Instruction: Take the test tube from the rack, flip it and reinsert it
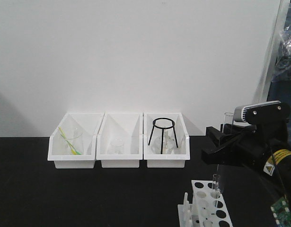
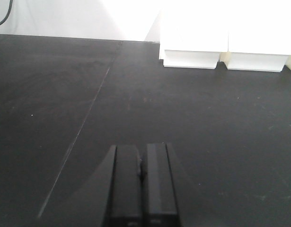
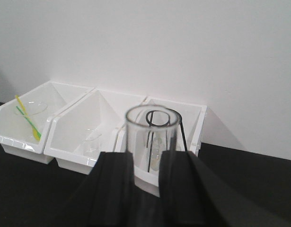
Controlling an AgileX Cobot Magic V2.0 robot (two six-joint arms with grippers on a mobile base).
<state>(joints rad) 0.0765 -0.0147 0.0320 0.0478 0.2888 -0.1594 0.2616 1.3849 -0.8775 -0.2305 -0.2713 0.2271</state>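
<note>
**A:** How is the clear glass test tube [image 1: 228,118] seen?

**B:** It is seen as a transparent cylinder with an open round mouth. The mouth is turned upward and toward the right wrist camera. Nothing can be made out inside it.

**A:** Where is it held?

**B:** It is clamped between the two black fingers of the right gripper [image 1: 216,146], roughly upright. Its rim stands above the fingers. It is held over the small white plastic rack [image 1: 207,203], whose top plate is pierced by round holes and which has upright pegs on one side. Whether the lower end of the test tube reaches a hole cannot be told.

**A:** Where is the rack placed?

**B:** It is placed on the black counter [image 1: 88,198], at the lower right edge of the front view, and is partly cut off there.

**A:** And the left gripper [image 2: 143,184]?

**B:** Its fingers are pressed together with nothing between them, above bare counter.

**A:** What is found further back?

**B:** Three white open plastic bins [image 1: 119,163] are lined up against the white wall [image 1: 136,56]. A clear beaker [image 1: 72,142] with yellow and green sticks is held in the left one. A small clear beaker [image 1: 117,145] is in the middle one, and a black wire tripod [image 1: 163,135] is in the right one.
</note>
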